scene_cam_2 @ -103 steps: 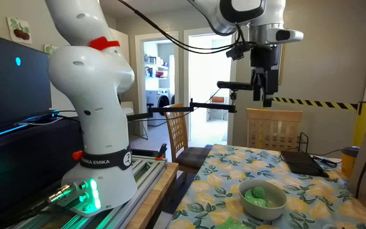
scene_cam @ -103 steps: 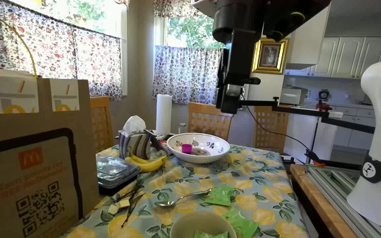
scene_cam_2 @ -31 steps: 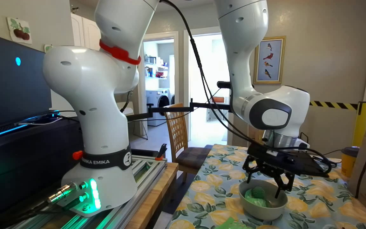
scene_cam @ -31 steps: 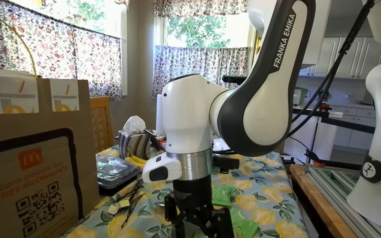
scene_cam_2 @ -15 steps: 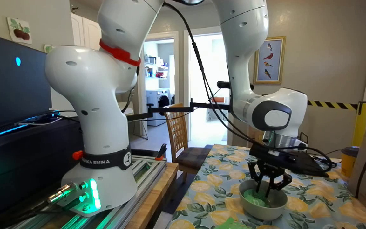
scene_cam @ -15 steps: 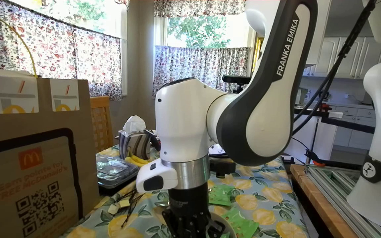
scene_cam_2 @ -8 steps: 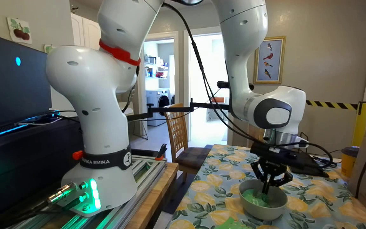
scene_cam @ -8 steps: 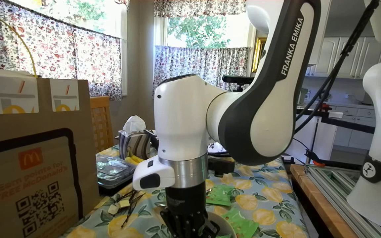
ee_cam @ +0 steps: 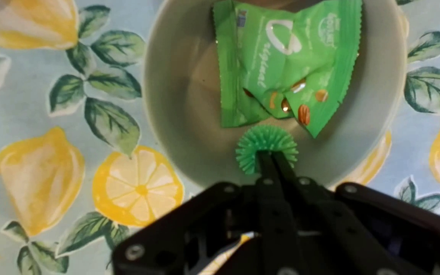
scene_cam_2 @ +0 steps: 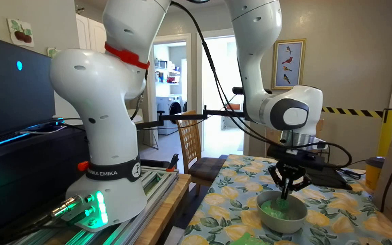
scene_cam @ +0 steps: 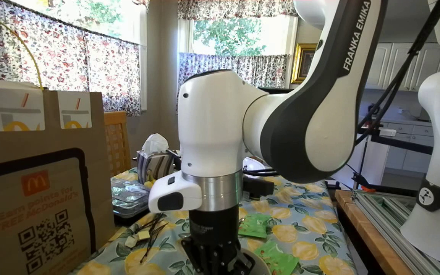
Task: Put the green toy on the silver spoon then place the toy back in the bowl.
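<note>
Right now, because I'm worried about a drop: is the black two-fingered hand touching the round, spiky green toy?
Touching. In the wrist view, the hand has its fingertips nearly together and sunk among the spikes of the green toy.

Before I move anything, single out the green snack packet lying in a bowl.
The green packet in the greyish bowl, where the gripper pinches the spiky green ball; two other packets lie on the lemon-print tablecloth.

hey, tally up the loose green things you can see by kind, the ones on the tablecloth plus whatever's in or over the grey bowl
Green spiky ball: 1
Green packets: 3
Total: 4
</note>
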Tool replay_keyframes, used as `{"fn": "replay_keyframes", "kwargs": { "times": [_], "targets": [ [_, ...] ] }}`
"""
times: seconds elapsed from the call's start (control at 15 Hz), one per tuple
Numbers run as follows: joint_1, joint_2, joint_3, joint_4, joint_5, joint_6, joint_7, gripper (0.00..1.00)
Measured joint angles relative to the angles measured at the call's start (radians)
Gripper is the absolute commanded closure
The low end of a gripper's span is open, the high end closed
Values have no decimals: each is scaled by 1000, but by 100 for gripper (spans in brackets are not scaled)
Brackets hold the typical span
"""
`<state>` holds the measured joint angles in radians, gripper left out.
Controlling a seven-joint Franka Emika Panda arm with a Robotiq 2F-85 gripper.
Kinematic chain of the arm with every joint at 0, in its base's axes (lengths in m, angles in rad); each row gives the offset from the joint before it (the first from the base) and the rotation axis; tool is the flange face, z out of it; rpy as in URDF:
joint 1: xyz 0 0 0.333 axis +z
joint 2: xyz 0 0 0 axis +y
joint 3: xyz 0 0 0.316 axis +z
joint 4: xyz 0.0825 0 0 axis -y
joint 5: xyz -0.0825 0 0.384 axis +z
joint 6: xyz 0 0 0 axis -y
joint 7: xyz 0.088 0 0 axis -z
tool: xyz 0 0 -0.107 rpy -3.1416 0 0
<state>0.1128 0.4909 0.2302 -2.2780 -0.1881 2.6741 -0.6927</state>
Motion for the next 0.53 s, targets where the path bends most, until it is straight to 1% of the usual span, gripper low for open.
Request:
{"fn": "replay_keyframes", "kwargs": {
  "times": [0.27, 0.53],
  "targets": [
    [23, -97, 0, -50, -15, -3, 48, 99],
    [31, -216, -24, -118, -46, -6, 155, 99]
  ]
}}
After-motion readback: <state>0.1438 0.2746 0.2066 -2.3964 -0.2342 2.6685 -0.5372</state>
